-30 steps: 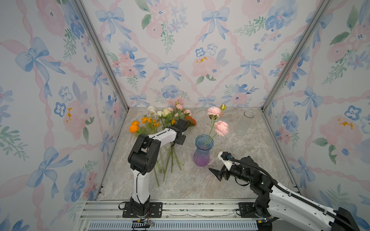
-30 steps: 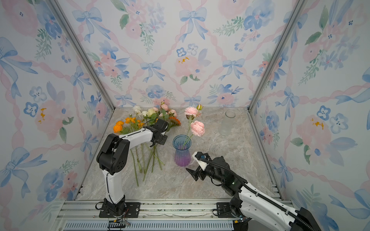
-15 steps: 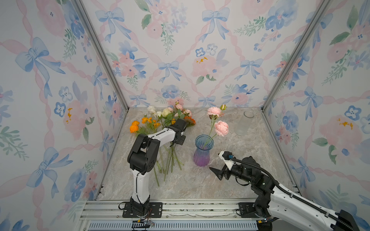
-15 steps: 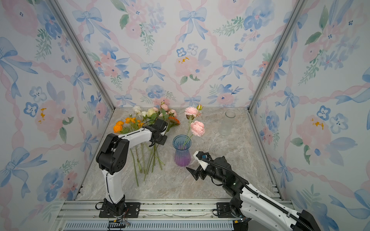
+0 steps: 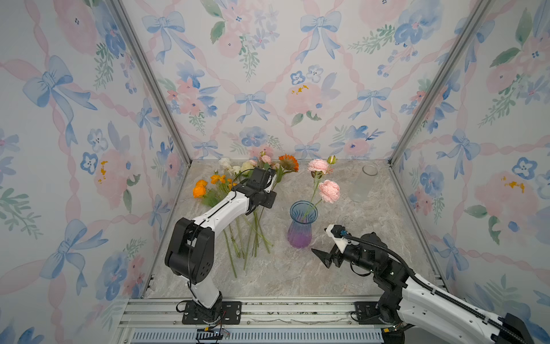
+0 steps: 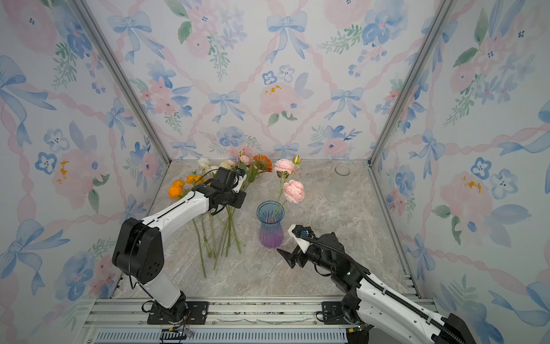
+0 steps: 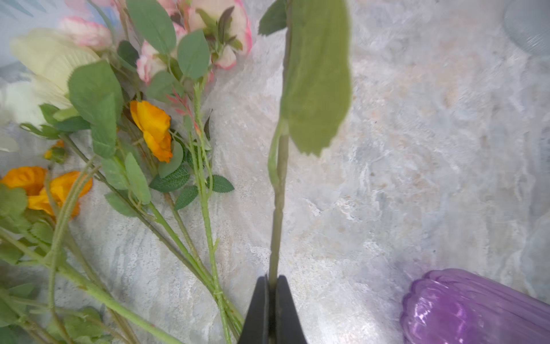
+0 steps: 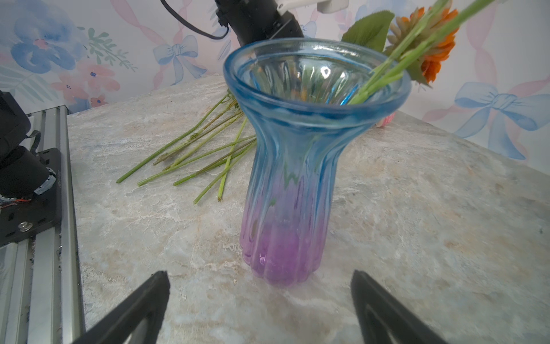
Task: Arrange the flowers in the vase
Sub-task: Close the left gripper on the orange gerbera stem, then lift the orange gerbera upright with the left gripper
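Presently: left gripper [image 7: 271,283], black fingers clenched on the green leafy stem [image 7: 278,208] of an orange daisy-like bloom [image 5: 288,162]. Loose artificial flowers [image 5: 226,190], orange, white, cream and pink, lie fanned on the marble-patterned tabletop [image 5: 372,226], left of the ribbed blue-to-purple glass vase [image 5: 300,229]. Two pink ruffled blooms [image 5: 329,190] stand in the vase. Right gripper [image 8: 260,275], fingers spread wide, empty, near the vase base. Frosted clear glass [image 5: 363,184], back right corner.

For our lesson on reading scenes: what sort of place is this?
Likely a robot test booth: wallpapered panels in metal framing, two arms bolted to a rail, marble-look tabletop.
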Available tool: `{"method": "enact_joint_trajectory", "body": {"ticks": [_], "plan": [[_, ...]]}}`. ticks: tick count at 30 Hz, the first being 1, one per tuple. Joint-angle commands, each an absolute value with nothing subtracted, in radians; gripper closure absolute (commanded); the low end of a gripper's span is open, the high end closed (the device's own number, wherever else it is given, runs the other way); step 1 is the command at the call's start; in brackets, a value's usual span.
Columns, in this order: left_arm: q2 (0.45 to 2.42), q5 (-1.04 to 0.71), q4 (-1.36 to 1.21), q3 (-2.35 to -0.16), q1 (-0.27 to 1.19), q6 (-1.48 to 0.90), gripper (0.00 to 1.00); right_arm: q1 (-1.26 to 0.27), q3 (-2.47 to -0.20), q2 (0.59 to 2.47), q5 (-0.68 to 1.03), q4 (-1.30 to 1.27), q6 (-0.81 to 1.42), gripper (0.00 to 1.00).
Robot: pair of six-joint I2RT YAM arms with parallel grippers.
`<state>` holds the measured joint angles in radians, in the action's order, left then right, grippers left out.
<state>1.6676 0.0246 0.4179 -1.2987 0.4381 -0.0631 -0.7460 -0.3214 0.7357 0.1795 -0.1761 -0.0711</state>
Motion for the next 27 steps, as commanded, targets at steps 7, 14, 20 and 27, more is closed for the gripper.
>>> {"method": "enact_joint_trajectory", "body": {"ticks": [7,14,20,27], "plan": [[1.439,-0.01,0.22,-1.168,0.426,-0.105,1.0,-0.732,-0.293,0.669,0.159,-0.206,-0.059,0.03],[1.136,-0.006,-0.17,-0.922,0.426,-0.15,1.0,-0.73,-0.286,0.647,0.165,-0.211,-0.057,0.03],[0.942,-0.057,-0.529,-0.793,0.432,-0.214,1.0,-0.726,-0.278,0.631,0.165,-0.215,-0.055,0.03],[0.945,-0.07,-0.57,-0.959,0.519,-0.21,1.0,-0.723,-0.275,0.621,0.163,-0.21,-0.057,0.03]]}}
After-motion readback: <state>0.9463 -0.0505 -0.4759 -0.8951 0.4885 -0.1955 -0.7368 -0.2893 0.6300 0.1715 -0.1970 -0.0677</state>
